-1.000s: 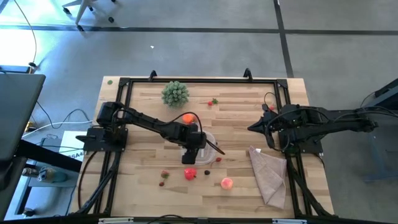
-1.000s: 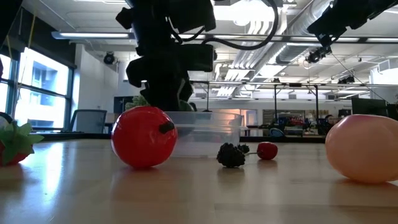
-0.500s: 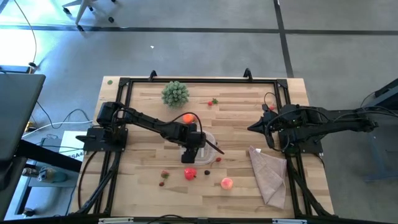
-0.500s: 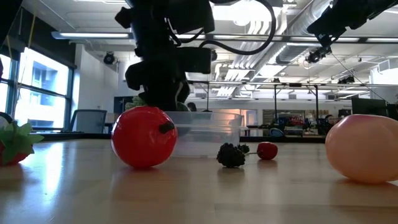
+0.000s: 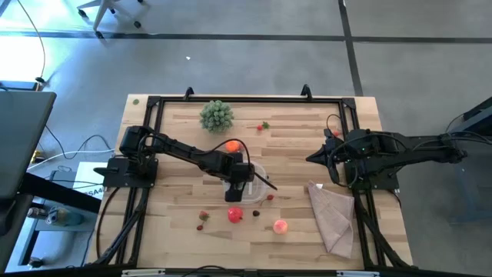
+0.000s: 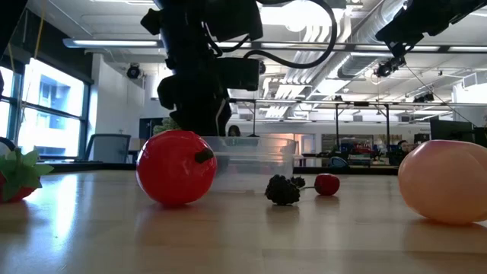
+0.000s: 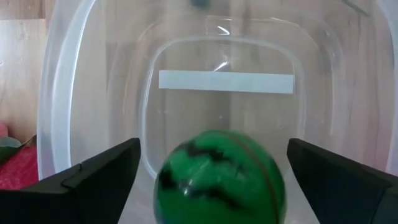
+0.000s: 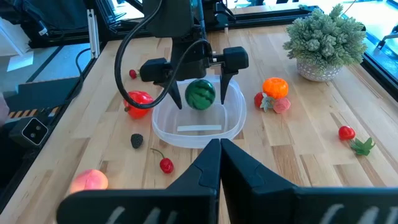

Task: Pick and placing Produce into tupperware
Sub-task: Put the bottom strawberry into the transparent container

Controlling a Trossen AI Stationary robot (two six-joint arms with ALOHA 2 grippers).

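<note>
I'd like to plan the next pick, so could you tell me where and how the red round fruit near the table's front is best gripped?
Probably across its widest middle, coming straight down from above. The red round fruit is a smooth ball resting free on the table. Its dark stem nub points sideways, so close on the two sides away from that nub.

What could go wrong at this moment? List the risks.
1. The green striped ball sits between the left end effector's spread fingers inside the tupperware; bumped by them, it might bounce or roll out over the low rim.
2. The fingers hang close to the container wall, so lifting away could nudge the light tupperware toward the red apple beside it.
</note>
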